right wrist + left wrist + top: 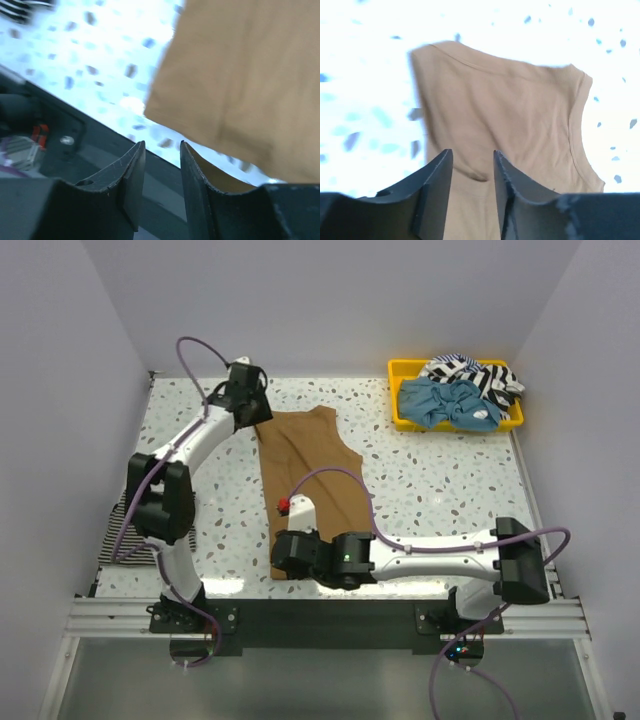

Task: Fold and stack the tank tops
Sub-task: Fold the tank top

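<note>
A tan-brown tank top (312, 475) lies flat and lengthwise in the middle of the table, its shoulder end far from me. My left gripper (258, 416) hovers at the far left corner of it. In the left wrist view the left gripper (472, 153) stands open over the tan cloth (510, 110), which has a small crease between the fingers. My right gripper (279, 562) is at the near left corner of the top. In the right wrist view it (162, 145) is open over the table's front edge, with the tan hem (250, 75) just beyond its tips.
A yellow tray (399, 368) at the back right holds a crumpled light blue top (445, 405) and a black-and-white striped one (470, 372). A striped cloth (116, 532) lies at the table's left edge, partly hidden behind the left arm. White walls close in on three sides.
</note>
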